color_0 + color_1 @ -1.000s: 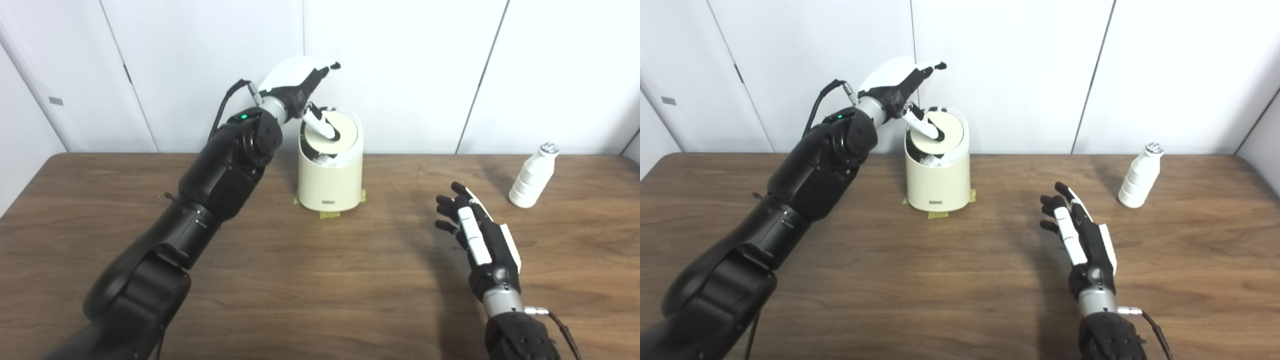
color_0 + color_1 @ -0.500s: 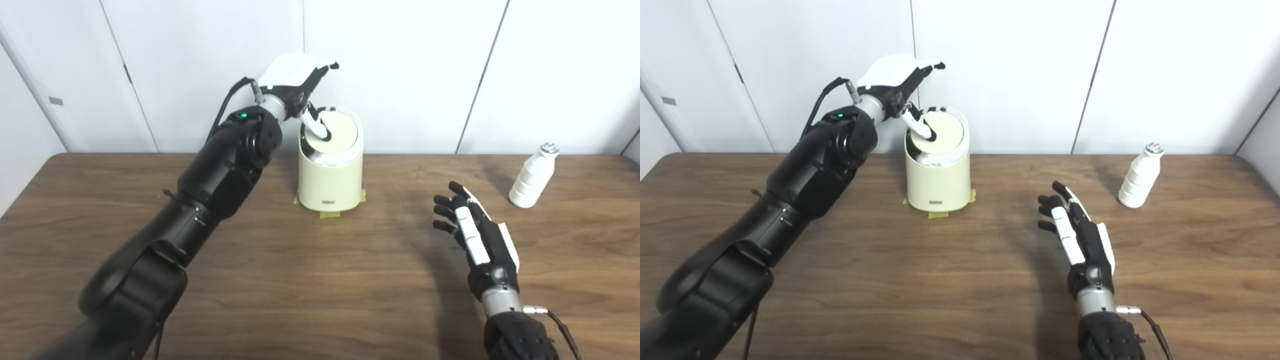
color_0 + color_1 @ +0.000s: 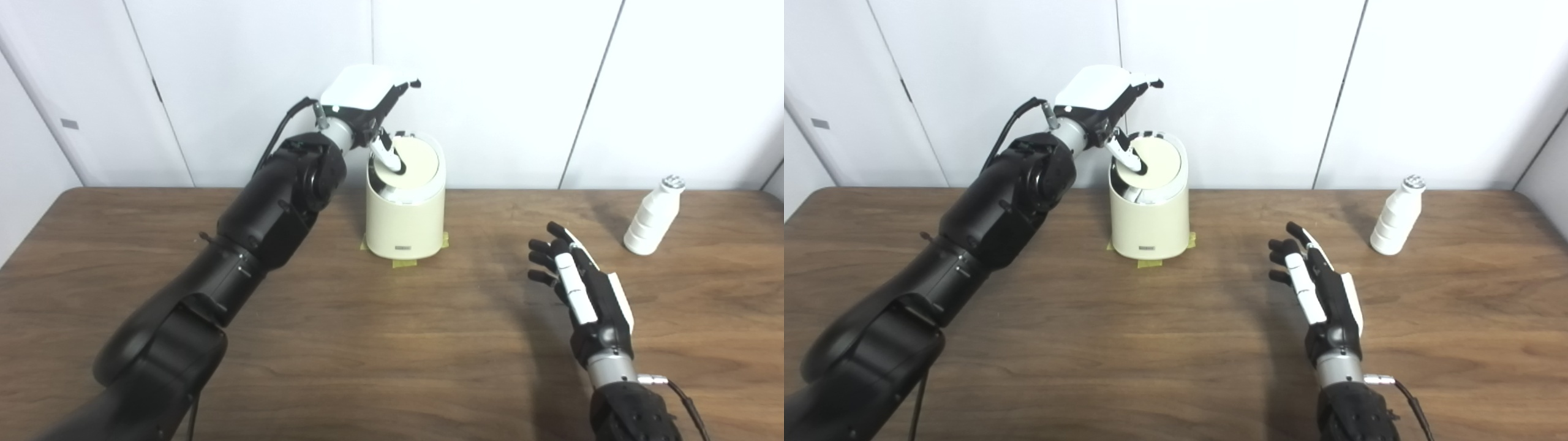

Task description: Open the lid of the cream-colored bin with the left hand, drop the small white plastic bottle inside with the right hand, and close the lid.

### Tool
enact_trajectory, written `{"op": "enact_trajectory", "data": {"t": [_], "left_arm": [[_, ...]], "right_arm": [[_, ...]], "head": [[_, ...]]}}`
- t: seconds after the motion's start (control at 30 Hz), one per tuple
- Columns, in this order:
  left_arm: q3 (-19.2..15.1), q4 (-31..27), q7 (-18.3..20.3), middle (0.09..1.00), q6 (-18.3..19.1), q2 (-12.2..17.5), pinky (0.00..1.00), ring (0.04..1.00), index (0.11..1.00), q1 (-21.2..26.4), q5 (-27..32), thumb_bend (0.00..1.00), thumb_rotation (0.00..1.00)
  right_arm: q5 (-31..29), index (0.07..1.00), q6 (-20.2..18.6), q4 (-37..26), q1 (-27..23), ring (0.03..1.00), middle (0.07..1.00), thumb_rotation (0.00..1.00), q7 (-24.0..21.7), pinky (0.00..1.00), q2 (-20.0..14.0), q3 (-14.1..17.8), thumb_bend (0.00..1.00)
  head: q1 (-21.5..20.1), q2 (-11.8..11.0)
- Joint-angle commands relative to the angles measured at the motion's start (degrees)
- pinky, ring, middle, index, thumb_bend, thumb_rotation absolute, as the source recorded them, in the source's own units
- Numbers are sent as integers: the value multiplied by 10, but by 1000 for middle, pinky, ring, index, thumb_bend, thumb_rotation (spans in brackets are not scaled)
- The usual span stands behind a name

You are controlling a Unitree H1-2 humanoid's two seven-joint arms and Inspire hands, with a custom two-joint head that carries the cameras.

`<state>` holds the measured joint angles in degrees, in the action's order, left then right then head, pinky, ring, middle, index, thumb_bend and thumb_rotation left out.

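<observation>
Bin (image 3: 404, 211) stands just below the left hand (image 3: 367, 101), cream and upright, on bits of tape (image 3: 403, 263) on the wooden table (image 3: 367, 343). Its round lid (image 3: 409, 164) is tilted, with a dark gap at the near edge; one finger (image 3: 388, 156) presses on the lid while the others stretch out above, gripping nothing. The right hand (image 3: 1317, 288) hovers open and empty, fingers spread, above the table. The small white bottle (image 3: 1393, 214) stands upright beyond it to its right, well apart.

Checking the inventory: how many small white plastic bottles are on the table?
1. The small white plastic bottle stands upright at the far right of the wooden table.
</observation>
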<state>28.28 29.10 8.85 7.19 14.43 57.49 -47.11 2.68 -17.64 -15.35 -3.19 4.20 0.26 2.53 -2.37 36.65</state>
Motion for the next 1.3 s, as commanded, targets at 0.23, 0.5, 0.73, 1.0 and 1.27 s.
{"op": "enact_trajectory", "data": {"t": [0.23,0.5,0.73,1.0,1.27], "left_arm": [[10,-3,28,929,12,4,866,936,956,36,-19,972,99],[28,16,21,937,-2,4,966,955,946,35,-39,990,71],[44,21,15,919,-9,6,980,938,937,32,-56,985,38],[36,-1,32,917,-1,11,966,937,937,29,-50,971,34],[-31,-102,100,907,46,28,792,896,909,17,1,933,28]], "right_arm": [[7,863,6,-25,-18,791,770,819,1,710,2,-1,397],[6,869,1,-31,-17,795,771,823,0,713,5,0,391],[-8,877,1,-34,-17,815,776,799,-1,747,9,7,395],[-12,873,1,-35,-17,824,776,783,3,757,9,10,410],[-4,872,0,-36,-18,812,788,804,4,732,6,10,412]], "head": [[-5,1],[-10,1],[-12,2],[-14,3],[-16,4]]}}
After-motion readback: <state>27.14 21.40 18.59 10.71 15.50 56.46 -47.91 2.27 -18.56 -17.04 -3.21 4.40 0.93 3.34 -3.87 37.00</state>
